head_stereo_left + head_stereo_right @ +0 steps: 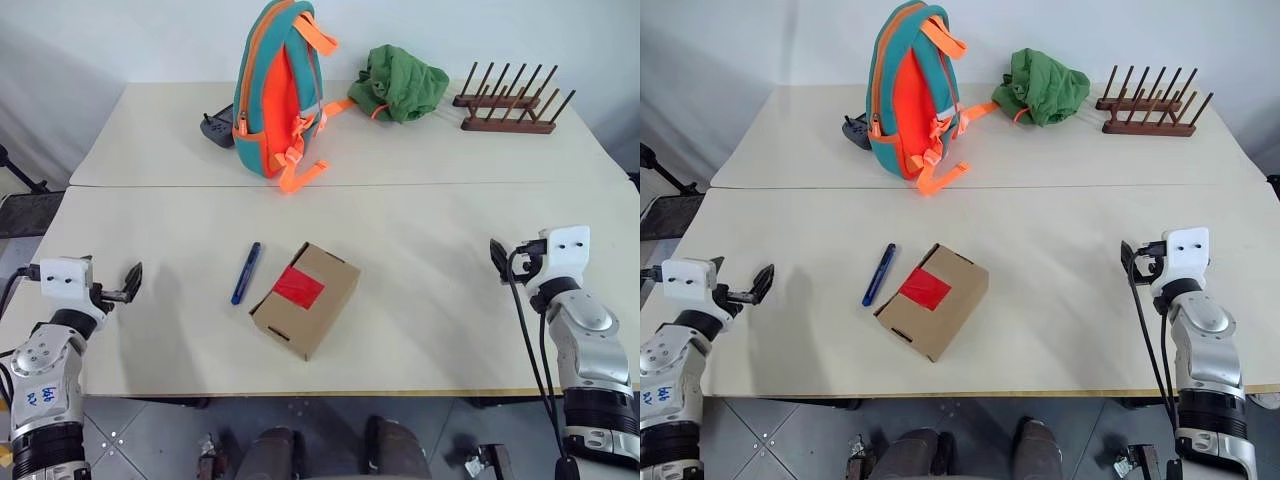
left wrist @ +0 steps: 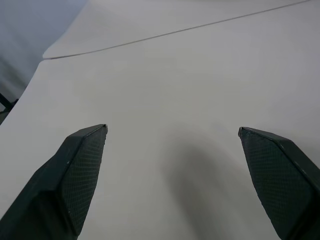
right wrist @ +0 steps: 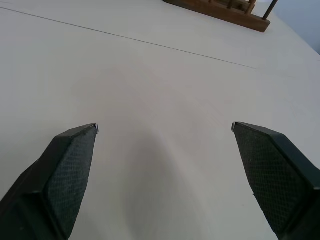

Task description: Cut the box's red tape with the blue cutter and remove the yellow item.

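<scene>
Both arms hang wide of the work, nothing in hand. The left gripper (image 1: 133, 283) has its jaws spread wide over bare table (image 1: 430, 330), and the right gripper (image 1: 497, 258) is just as wide apart and empty on the far side.

Between them, nearer the left gripper, lies the blue cutter (image 1: 246, 272), flat on the table and pointing away from the robot. Just beside it, on the side toward the right gripper, sits the cardboard box (image 1: 306, 298), turned at an angle, flaps closed, the red tape (image 1: 298, 288) patched across its top seam. The yellow item is presumably shut inside.

That cutter looks slim, stiff and light, likely smooth plastic, so it may roll or skid under a pinch. Best bet: close across its narrow body near the middle. The box looks light too and could slide under the blade, so the other gripper should brace its side.
</scene>
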`<state>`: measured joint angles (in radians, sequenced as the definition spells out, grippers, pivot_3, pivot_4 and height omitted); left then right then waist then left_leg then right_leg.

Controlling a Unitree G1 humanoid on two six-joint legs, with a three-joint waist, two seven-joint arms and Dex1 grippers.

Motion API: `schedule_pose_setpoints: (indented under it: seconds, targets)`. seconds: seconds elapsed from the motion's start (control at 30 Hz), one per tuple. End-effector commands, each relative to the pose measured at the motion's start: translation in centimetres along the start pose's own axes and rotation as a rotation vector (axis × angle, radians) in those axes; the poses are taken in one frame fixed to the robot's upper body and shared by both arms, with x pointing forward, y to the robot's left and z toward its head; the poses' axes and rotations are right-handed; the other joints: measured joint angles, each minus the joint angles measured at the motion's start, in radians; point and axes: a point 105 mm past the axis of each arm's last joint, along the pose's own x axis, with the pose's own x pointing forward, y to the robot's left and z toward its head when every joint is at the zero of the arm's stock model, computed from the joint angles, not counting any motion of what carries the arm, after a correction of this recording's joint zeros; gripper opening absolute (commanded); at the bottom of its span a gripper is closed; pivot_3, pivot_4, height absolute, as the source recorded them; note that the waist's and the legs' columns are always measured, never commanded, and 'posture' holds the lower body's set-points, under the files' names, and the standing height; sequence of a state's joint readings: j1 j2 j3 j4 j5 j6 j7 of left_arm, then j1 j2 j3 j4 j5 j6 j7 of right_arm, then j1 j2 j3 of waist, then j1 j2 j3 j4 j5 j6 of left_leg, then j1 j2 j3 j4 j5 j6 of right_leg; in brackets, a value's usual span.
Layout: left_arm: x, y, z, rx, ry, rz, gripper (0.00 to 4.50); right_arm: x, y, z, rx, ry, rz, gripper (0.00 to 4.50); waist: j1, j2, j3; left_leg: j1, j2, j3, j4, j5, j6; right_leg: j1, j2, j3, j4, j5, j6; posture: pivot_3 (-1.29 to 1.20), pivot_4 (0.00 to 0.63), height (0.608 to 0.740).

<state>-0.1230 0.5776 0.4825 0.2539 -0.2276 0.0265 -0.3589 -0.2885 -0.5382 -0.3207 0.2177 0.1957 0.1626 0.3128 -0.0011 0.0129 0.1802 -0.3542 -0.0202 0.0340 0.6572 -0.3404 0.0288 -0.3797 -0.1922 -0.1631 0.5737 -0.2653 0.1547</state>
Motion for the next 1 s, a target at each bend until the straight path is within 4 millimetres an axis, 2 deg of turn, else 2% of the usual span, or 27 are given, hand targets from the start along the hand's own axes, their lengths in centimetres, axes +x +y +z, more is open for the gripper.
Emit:
schedule_pose_setpoints:
  seconds: [0.03, 0.1, 0.17, 0.27, 0.3, 0.37, 0.5, 0.73, 0.77, 0.8, 0.93, 1.0]
  targets:
    - [0.1, 0.7, 1.8, 0.021, -0.043, 0.038, 4.46, -0.2, -0.3, 1.4, -0.010, -0.042, -0.018, 4.50, 0.000, 0.000, 0.000, 0.000, 0.000, 0.000, 0.000, 0.000, 0.000, 0.000, 0.000, 0.000, 0.000, 0.000, 0.000, 0.00, 0.150, 0.740]
    - [0.3, 0.7, 1.8, -0.062, -0.013, 0.052, 4.46, -0.2, -0.4, 1.3, -0.012, -0.015, -0.033, 4.50, 0.001, 0.000, 0.000, 0.000, 0.000, 0.000, 0.000, 0.000, 0.000, 0.000, 0.000, 0.001, 0.000, 0.000, 0.000, 0.00, 0.150, 0.740]
    - [0.4, 0.7, 1.9, -0.011, 0.021, 0.077, 4.46, -0.2, -0.3, 1.5, -0.021, -0.002, -0.046, 4.50, 0.000, 0.000, 0.000, 0.000, 0.000, 0.000, 0.001, 0.000, 0.000, -0.001, 0.000, 0.001, 0.001, 0.000, 0.000, 0.00, 0.150, 0.740]
    - [0.7, -0.9, 3.5, 0.063, -0.046, -0.002, 4.46, 0.0, 0.7, 2.1, -0.064, -0.006, -0.021, 4.50, 0.001, 0.000, 0.000, 0.000, 0.000, 0.001, 0.001, 0.000, 0.000, -0.001, 0.000, 0.001, 0.001, 0.000, 0.000, 0.00, 0.150, 0.740]
    - [0.9, -1.1, 4.1, 0.031, -0.066, -0.006, 4.29, 0.0, 1.3, 2.4, -0.066, -0.013, 0.017, 4.32, 0.001, 0.000, 0.000, 0.000, 0.000, 0.001, 0.001, 0.000, 0.000, -0.001, 0.000, 0.001, 0.001, 0.000, 0.000, 0.00, 0.150, 0.740]
    - [1.2, -1.6, 4.6, -0.015, -0.084, -0.014, 3.84, -0.1, 2.4, 3.0, -0.058, -0.033, 0.076, 3.88, 0.000, 0.000, 0.000, 0.000, 0.001, 0.001, 0.001, 0.000, 0.000, -0.002, 0.001, 0.002, 0.001, 0.000, 0.000, 0.00, 0.150, 0.740]
    - [1.2, -4.5, 6.1, -0.054, -0.118, -0.203, 2.64, -0.6, 5.8, 3.9, -0.059, -0.034, 0.277, 2.52, 0.000, 0.000, 0.000, -0.001, 0.002, 0.002, 0.002, -0.001, -0.001, -0.002, 0.002, 0.003, 0.001, 0.000, 0.000, 0.00, 0.150, 0.740]
    - [0.3, -7.2, 8.4, -0.125, -0.110, -0.470, 0.44, -2.1, 9.8, 4.9, -0.051, 0.018, 0.570, 0.11, 0.001, -0.002, 0.002, -0.002, 0.006, 0.002, 0.006, -0.003, -0.002, -0.003, 0.007, 0.003, 0.001, 0.000, -0.001, 0.00, 0.150, 0.740]
    - [0.2, -7.5, 8.5, -0.136, -0.104, -0.495, 0.15, -2.4, 10.1, 4.9, -0.052, 0.025, 0.594, 0.00, 0.001, -0.001, 0.002, -0.002, 0.006, 0.002, 0.006, -0.003, -0.002, -0.003, 0.007, 0.003, 0.001, 0.000, -0.001, 0.00, 0.150, 0.740]
    - [0.1, -7.6, 8.6, -0.143, -0.099, -0.509, 0.07, -2.5, 10.3, 5.0, -0.053, 0.030, 0.607, 0.00, 0.001, -0.002, 0.002, -0.002, 0.006, 0.002, 0.006, -0.003, -0.002, -0.003, 0.007, 0.004, 0.001, 0.000, -0.001, 0.00, 0.150, 0.740]
    - [0.1, -8.6, 9.8, -0.139, -0.095, -0.595, 0.07, -3.6, 11.6, 5.3, -0.042, 0.061, 0.712, 0.00, 0.005, -0.002, 0.003, -0.002, 0.006, 0.002, 0.007, -0.004, -0.002, -0.003, 0.007, 0.004, 0.001, 0.000, -0.001, 0.00, 0.150, 0.740]
    - [0.8, -9.7, 10.6, -0.146, -0.102, -0.656, 0.07, -5.0, 12.7, 5.5, -0.039, 0.093, 0.829, 0.00, 0.010, -0.003, 0.004, -0.002, 0.006, 0.002, 0.007, -0.004, -0.002, -0.003, 0.007, 0.004, 0.001, 0.000, -0.001, 0.00, 0.150, 0.740]
